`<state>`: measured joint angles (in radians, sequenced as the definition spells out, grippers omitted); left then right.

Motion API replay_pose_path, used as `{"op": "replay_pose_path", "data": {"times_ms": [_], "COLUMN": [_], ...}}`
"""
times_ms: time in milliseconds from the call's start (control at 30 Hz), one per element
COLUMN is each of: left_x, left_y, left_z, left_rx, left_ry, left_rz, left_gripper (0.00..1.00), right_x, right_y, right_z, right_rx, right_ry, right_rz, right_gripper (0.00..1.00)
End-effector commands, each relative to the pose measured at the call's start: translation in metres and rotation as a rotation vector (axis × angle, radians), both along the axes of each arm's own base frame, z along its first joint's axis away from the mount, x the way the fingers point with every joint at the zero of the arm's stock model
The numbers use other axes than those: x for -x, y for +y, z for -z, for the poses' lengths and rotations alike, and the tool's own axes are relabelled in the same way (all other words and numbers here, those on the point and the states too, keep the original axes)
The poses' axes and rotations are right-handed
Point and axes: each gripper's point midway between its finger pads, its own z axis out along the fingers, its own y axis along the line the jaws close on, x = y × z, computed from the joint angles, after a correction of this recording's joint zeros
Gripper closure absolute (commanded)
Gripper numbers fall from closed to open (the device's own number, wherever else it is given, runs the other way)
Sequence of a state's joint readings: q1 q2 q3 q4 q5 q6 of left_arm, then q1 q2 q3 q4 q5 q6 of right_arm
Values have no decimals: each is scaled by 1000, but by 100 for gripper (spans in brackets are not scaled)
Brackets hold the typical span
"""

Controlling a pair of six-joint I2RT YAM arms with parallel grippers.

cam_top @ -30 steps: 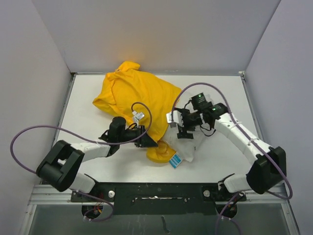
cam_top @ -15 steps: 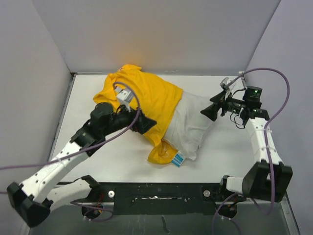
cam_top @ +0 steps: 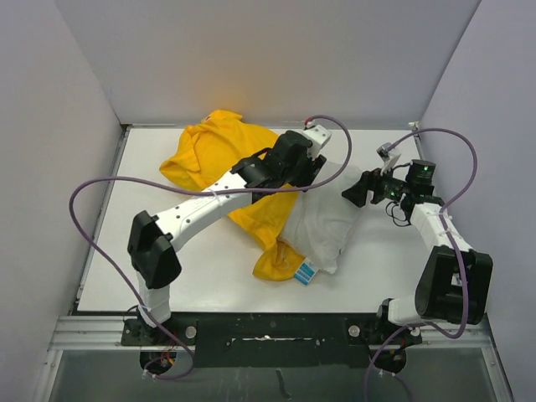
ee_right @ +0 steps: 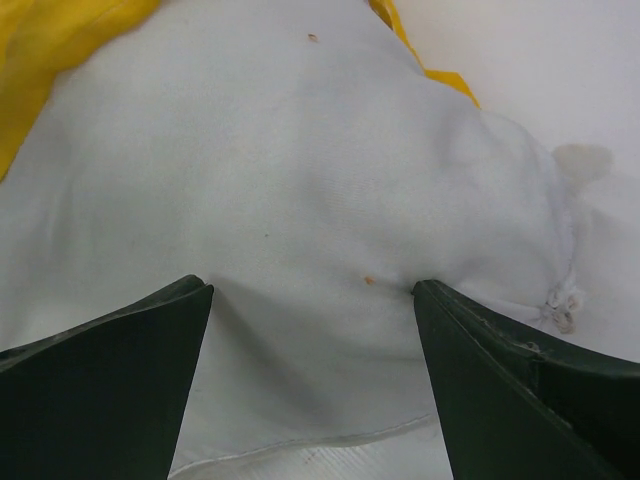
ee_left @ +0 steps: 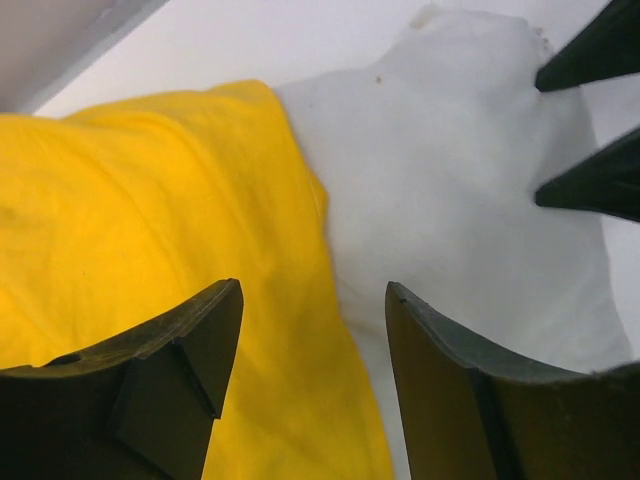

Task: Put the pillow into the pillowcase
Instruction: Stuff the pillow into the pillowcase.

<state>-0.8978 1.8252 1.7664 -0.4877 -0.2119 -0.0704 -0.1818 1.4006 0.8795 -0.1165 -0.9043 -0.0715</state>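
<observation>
Sleeving the half-covered pillow (cam_top: 322, 222) into the pillowcase (cam_top: 218, 155), left claw (ee_left: 312, 300) and right claw (ee_right: 312, 290) hang released; next probably calls for gripping the pillowcase's mouth.

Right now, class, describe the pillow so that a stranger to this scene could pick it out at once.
Find the white table walled on three sides. On it lies a bright yellow pillowcase; the pillow pokes out of its right end. It alone is plain white, plump and wrinkled, with no print.
</observation>
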Motion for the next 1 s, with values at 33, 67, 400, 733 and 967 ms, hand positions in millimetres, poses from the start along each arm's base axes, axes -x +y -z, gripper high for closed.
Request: {"op": "replay_pose_path", "data": {"times_ms": [33,67,400,733,967], "left_x": [-39,-41,-77,-79,-31], "left_y": [-12,-17,-28,-21,-56], "left_z": [-8,-4,24,42,-3], "left_rx": [-121,-125,-215,-257,-91], "left_ry": [-97,-87,-65,-12,24], "left_rz": [-26,-19,-31,-3,204], "left_gripper": [43,43,64,74,100], "right_x": [-11,-11,-10,-9,-10], "right_y": [-1,0,13,29,39], "right_z": [-2,-1,8,20,20], "right_rx": [20,20,44,69,72], "right_ry": [-42,-41,-27,1,4], "right_rz": [-3,-5,-46,-91,-123], "right_gripper": [16,17,24,26,51]}}
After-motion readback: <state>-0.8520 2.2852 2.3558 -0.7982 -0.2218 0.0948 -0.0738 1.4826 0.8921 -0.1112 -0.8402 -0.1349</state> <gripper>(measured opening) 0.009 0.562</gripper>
